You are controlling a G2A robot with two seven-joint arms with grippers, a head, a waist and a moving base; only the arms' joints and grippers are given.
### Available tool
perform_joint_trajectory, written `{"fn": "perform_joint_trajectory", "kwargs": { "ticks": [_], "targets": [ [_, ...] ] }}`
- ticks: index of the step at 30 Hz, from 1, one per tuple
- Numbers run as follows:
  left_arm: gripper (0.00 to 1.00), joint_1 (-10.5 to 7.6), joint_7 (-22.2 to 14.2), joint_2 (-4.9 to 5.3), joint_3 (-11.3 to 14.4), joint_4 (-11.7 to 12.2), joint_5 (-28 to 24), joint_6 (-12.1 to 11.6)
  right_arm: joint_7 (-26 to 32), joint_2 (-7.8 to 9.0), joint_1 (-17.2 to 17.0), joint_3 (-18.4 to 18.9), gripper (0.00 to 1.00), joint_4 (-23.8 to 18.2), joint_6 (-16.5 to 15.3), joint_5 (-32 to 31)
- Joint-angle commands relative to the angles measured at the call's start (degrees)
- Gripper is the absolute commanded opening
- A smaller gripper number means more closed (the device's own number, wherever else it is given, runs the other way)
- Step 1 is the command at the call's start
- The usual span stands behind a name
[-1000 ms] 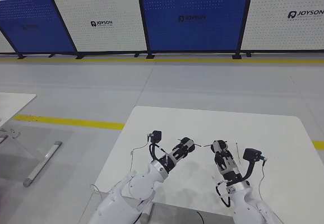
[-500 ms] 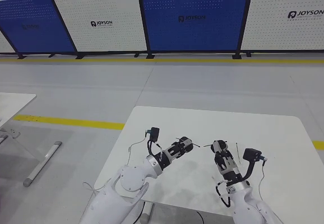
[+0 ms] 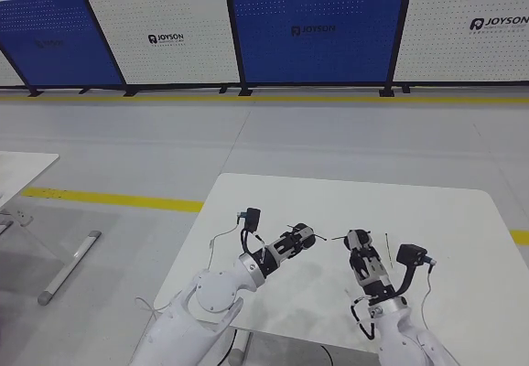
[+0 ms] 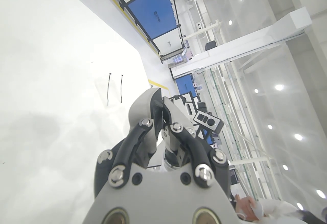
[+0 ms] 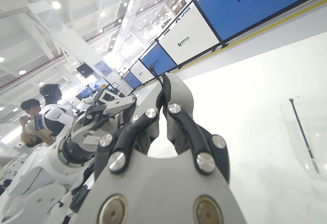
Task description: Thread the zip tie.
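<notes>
The left gripper (image 3: pixel 310 236) hangs over the white table (image 3: pixel 448 220), jaws nearly closed, pinching a thin black strap (image 4: pixel 162 111). At its 3 o'clock the right gripper (image 3: pixel 354 239) is clamped on the zip tie (image 5: pixel 152 67), whose head pokes past the fingertips. Whether both pinch 1 tie is unclear. Further toward 3 o'clock, 2 spare ties (image 4: pixel 108 88) lie side by side on what may be a clear tray (image 5: pixel 316 138). Since 1 second ago the left arm's elbow has swung out toward 9 o'clock, its gripper barely shifting; the right arm has held. Blue and white panels (image 3: pixel 318 41) at 12 o'clock carry logos.
</notes>
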Motion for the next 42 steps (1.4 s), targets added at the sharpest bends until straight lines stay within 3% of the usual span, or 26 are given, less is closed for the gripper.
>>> {"fn": "perform_joint_trajectory", "kwargs": {
  "ticks": [1, 14, 30, 42],
  "targets": [
    [0.0, 0.0, 0.0, 0.0, 0.0, 0.0, 0.0, 0.0, -0.27, -0.1, -0.31, -0.5, 0.0, -0.27, -0.16, -0.25],
    [0.0, 0.0, 0.0, 0.0, 0.0, 0.0, 0.0, 0.0, 0.25, -0.22, -0.7, -0.85, 0.0, -0.74, -0.09, 0.29],
    [0.0, 0.0, 0.0, 0.0, 0.0, 0.0, 0.0, 0.0, 2.76, -0.95, 0.01, -0.43, 0.0, 0.17, -0.63, 8.56],
    [0.0, 0.0, 0.0, 0.0, 0.0, 0.0, 0.0, 0.0, 1.85, -1.08, -0.2, -0.49, 0.0, -0.04, -0.13, 8.42]
  ]
}}
